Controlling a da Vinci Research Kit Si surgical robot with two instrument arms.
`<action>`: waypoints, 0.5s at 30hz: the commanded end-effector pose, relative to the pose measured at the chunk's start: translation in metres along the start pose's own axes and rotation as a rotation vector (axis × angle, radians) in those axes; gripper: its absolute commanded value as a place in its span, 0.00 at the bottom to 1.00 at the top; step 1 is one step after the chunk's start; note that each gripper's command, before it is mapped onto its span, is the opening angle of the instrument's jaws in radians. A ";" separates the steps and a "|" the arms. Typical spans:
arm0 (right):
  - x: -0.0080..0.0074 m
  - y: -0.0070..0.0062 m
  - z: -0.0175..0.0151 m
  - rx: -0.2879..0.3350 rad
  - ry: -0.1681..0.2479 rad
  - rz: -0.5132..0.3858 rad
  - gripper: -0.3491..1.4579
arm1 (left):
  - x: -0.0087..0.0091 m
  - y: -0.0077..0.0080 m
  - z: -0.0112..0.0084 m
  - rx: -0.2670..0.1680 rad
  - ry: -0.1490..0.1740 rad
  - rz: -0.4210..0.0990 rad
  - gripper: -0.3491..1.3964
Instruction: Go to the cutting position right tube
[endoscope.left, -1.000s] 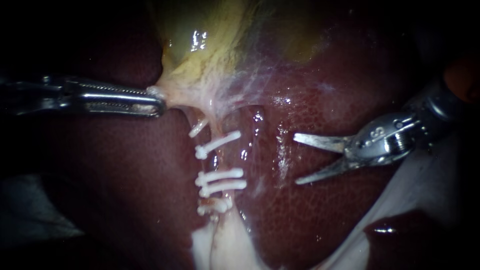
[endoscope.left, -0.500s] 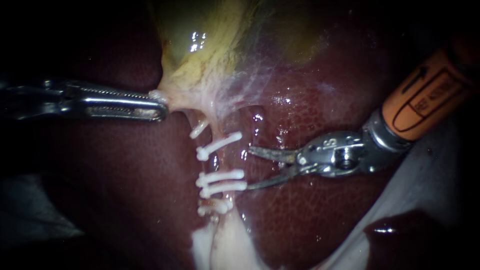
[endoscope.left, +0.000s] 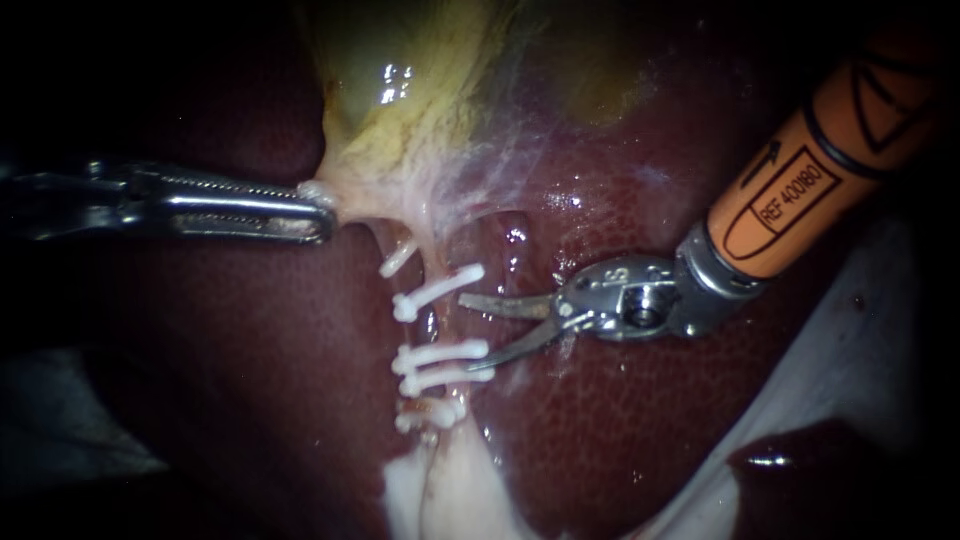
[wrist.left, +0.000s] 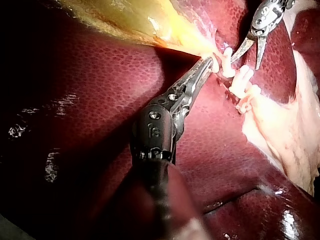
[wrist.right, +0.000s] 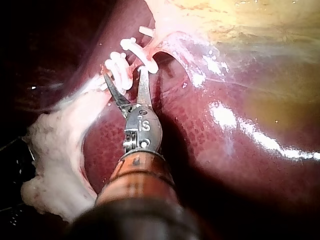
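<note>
Quick look at where I'm at. My right instrument (endoscope.left: 478, 330), the one with the orange-sleeved shaft and two thin metal blades, has its jaws apart with nothing caught in them. It comes in from the upper right and lies over the dark red, glossy liver (endoscope.left: 620, 430).

The right tube (endoscope.left: 438, 322), a thin pinkish strand, sits right at the blade tips. It's the bare bit between the single long white plastic clip (endoscope.left: 437, 288) above and the pair of white plastic clips (endoscope.left: 440, 352) below. The upper blade tip is just under that single clip, and the lower blade nearly touches the end of the pair. From my right wrist camera the tube looks to be in the gap between the tips, but I honestly can't tell if metal is touching it.

My left instrument (endoscope.left: 320, 212), with slim silver toothed jaws, is clamped on the pale stringy tissue (endoscope.left: 350, 195) at the bottom end of the yellowish gallbladder (endoscope.left: 400, 110), well to the left of the clips.
</note>
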 end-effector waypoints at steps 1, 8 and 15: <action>0.0000 0.0001 0.0002 0.009 0.004 -0.004 0.96 | 0.0000 0.0000 0.0000 0.000 0.000 0.000 0.00; 0.0000 0.0008 0.0012 0.062 0.022 0.006 0.94 | 0.0000 0.0000 0.0000 0.000 0.000 0.000 0.00; 0.0000 0.0012 0.0021 0.117 0.042 -0.005 0.92 | 0.0000 0.0000 0.0000 0.000 0.000 0.000 0.00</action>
